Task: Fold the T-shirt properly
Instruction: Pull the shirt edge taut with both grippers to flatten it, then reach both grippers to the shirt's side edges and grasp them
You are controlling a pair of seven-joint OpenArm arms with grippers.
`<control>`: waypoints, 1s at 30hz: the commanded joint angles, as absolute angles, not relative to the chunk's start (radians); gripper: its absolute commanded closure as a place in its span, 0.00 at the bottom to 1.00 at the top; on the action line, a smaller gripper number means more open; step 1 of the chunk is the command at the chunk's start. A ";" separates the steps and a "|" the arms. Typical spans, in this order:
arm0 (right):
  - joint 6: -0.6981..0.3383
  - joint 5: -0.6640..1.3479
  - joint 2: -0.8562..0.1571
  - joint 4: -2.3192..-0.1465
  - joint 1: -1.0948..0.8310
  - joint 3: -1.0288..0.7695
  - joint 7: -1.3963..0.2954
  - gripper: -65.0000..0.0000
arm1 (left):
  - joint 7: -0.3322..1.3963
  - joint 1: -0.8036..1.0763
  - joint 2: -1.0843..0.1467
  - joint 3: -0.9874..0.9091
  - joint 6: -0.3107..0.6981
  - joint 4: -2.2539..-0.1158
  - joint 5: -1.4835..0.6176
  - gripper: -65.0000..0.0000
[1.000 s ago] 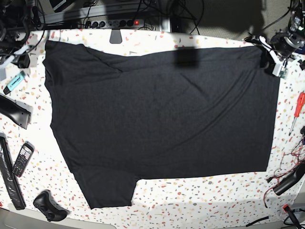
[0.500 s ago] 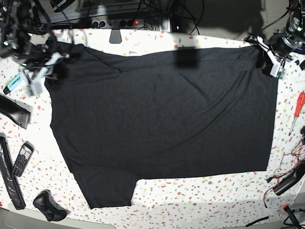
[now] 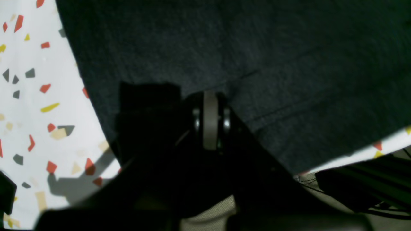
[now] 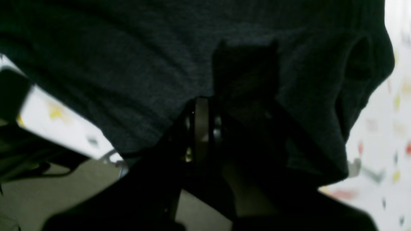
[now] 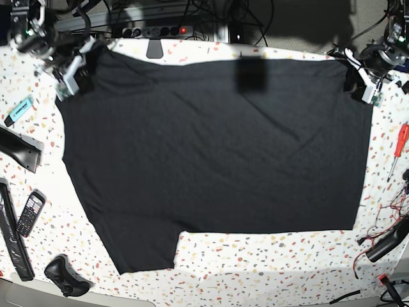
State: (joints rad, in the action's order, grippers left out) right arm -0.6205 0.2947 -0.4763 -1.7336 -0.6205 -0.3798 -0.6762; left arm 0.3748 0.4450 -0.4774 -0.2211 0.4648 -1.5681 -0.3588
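Observation:
The black T-shirt lies spread flat over most of the speckled table, with one short sleeve pointing to the front left. My right gripper is at the shirt's far left corner, its fingers shut. In the right wrist view the T-shirt bunches around that gripper. My left gripper sits at the far right corner, shut on the cloth there. The left wrist view shows that gripper on the T-shirt near its edge. No print shows on the cloth.
A power strip and cables line the far edge. At the left lie a turquoise marker, a phone, a long black remote and a black controller. A red-handled screwdriver and loose wires are at the right.
My right arm came in at the far left, came down with shut fingers on the shirt's far left corner and pulled it towards the table's back edge. The left arm has stayed put.

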 commanded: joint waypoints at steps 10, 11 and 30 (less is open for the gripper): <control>-0.609 0.403 -0.496 -1.734 -0.611 -0.509 -0.718 1.00 | 0.366 0.416 -0.495 -0.228 0.468 -1.585 -0.368 1.00; -0.609 0.423 -0.496 -1.735 -0.597 -0.511 -0.717 1.00 | 0.367 0.410 -0.497 -0.228 0.468 -1.585 -0.368 1.00; -0.611 0.587 -0.492 -1.870 -0.313 -0.530 -0.858 0.79 | 0.566 -0.071 -0.499 -0.277 0.466 -1.502 -0.520 0.68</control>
